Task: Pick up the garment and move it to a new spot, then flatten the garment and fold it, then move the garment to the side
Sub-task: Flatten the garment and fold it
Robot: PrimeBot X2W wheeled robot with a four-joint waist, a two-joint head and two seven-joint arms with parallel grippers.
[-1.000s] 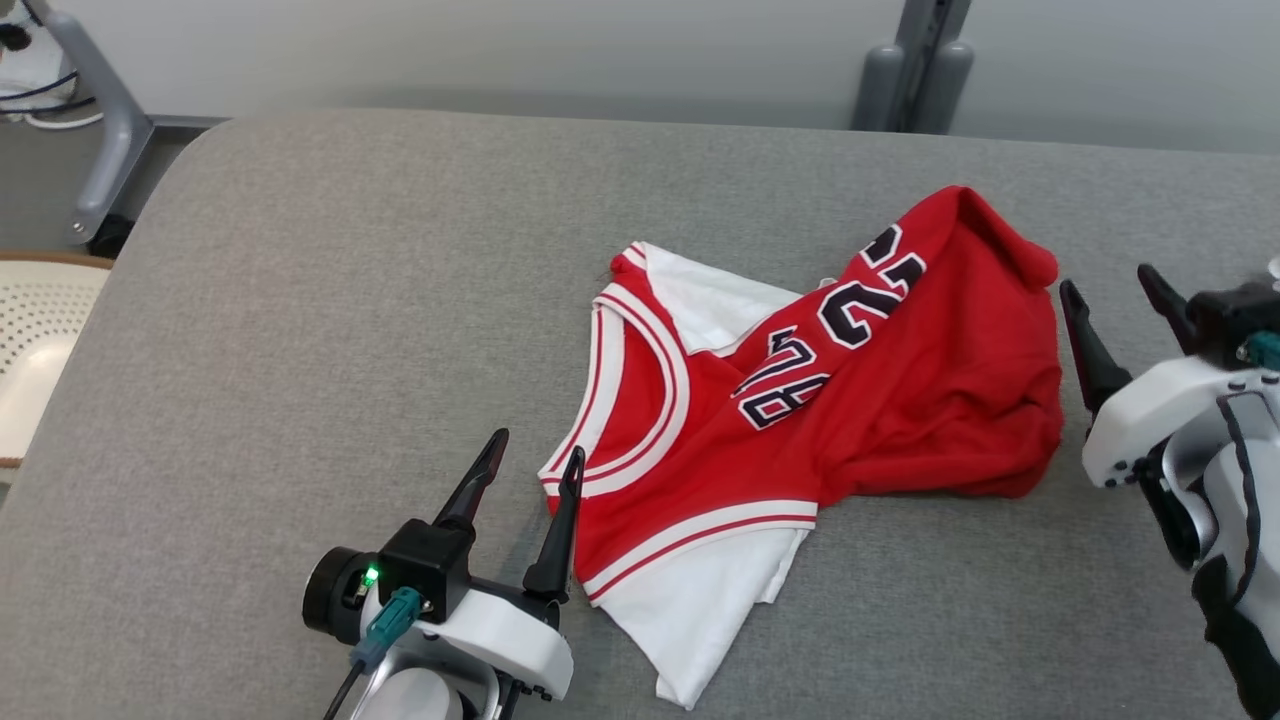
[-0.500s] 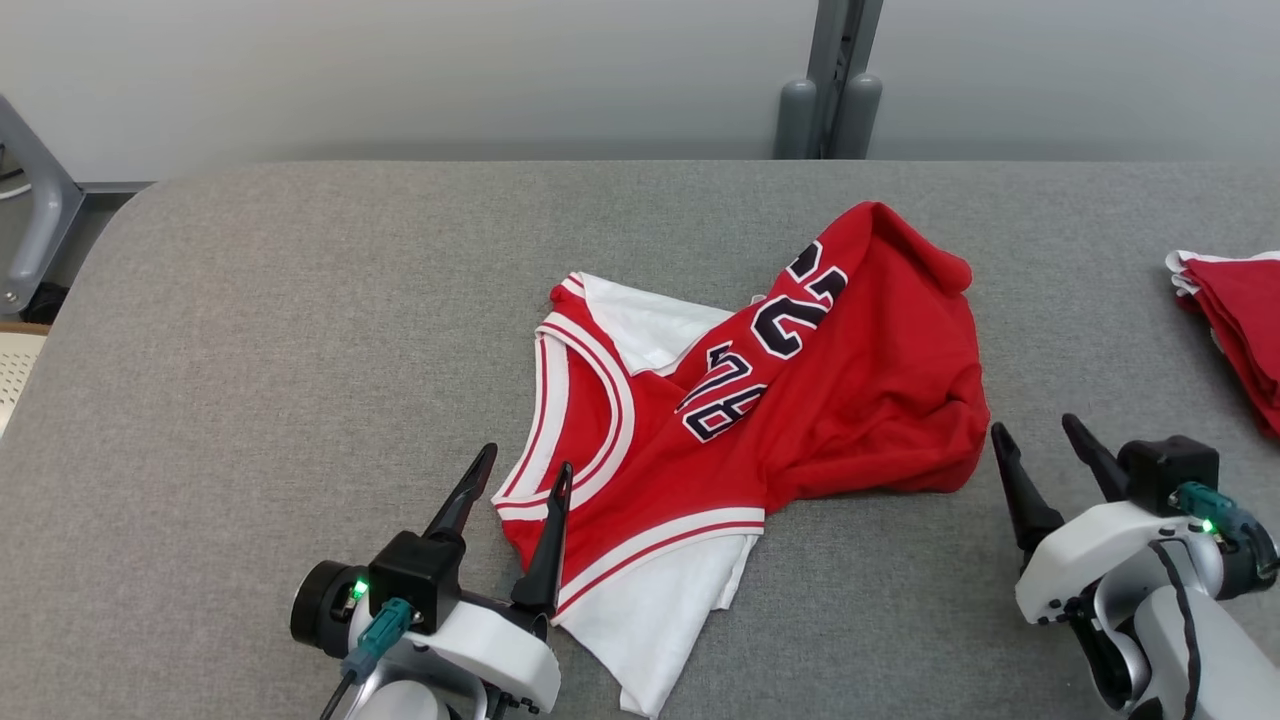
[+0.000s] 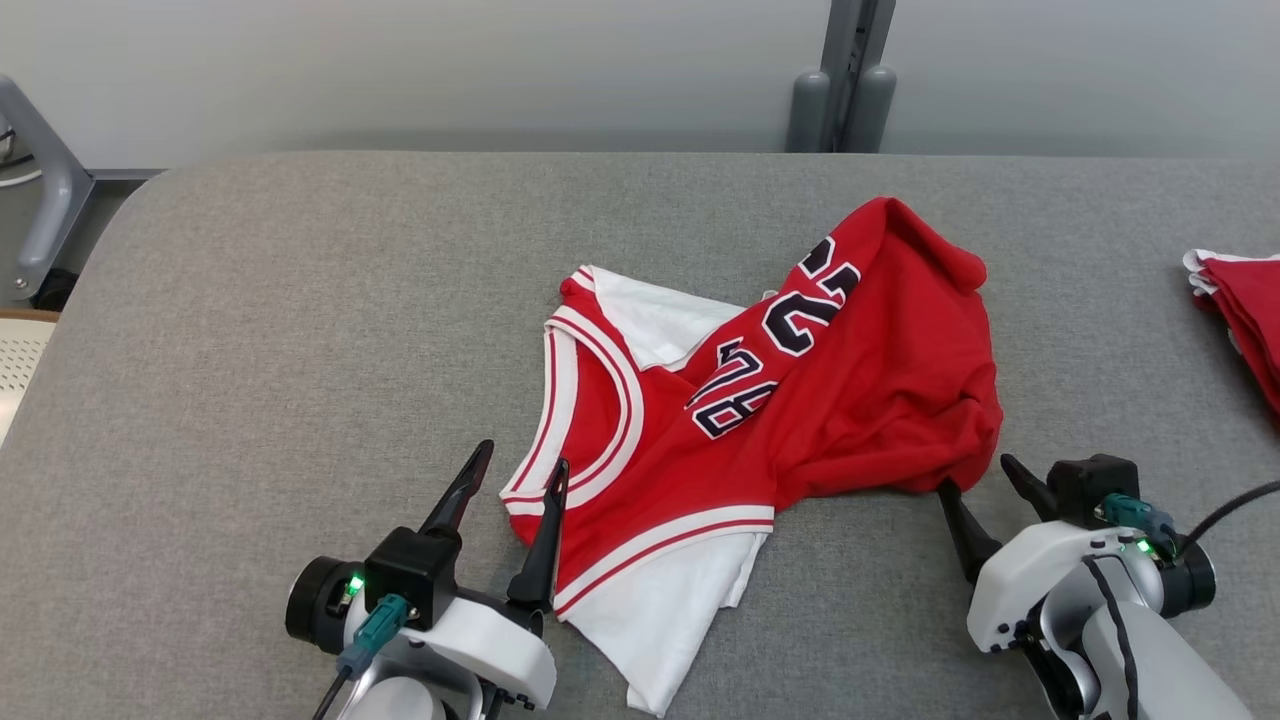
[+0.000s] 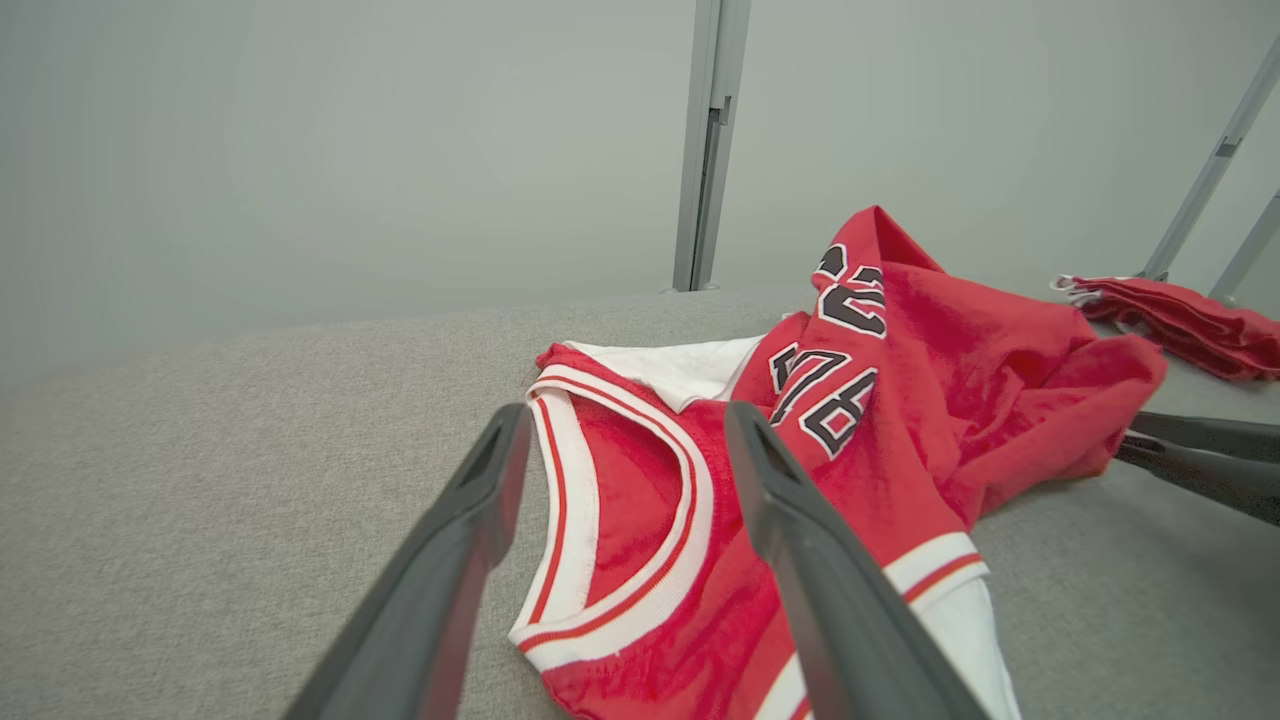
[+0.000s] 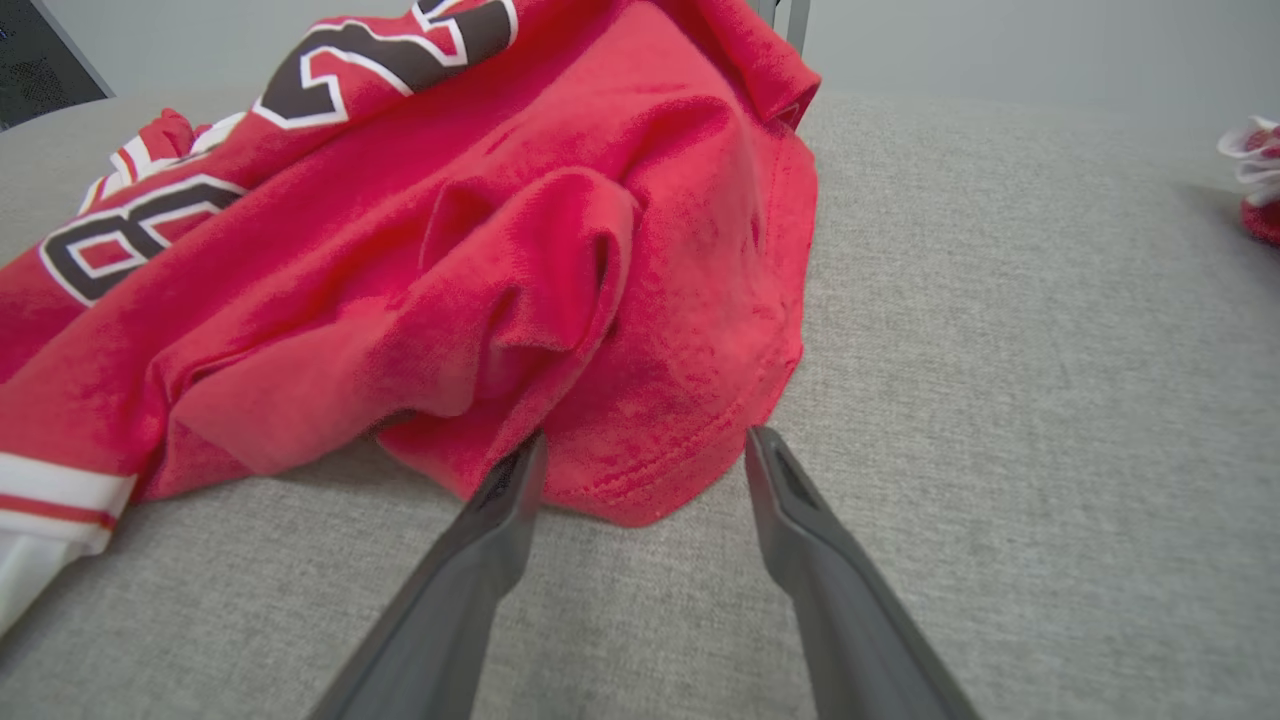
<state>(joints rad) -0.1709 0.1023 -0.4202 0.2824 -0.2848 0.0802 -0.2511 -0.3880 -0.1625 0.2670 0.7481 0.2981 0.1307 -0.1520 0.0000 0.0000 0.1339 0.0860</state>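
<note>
On the grey table [image 3: 300,300], garment [image 3: 850,400] lies crumpled mid-surface; left gripper [image 3: 523,457] spread wide astride near-left armhole trim; right gripper [image 3: 975,474] spread wide at near-right hem; risk: either pinch catches stacked folds, lifting a twisted bundle.

The right gripper [image 5: 648,440] stood with its jaws spread wide, low over the grey bench [image 5: 1000,400]. Its tips reached the near hem of the crumpled red garment [image 5: 480,230], one at a bulging fold. Black, white-edged numbers [image 5: 400,50] crossed the garment's far side. A red and white cloth [image 5: 1255,190] lay well apart.
</note>
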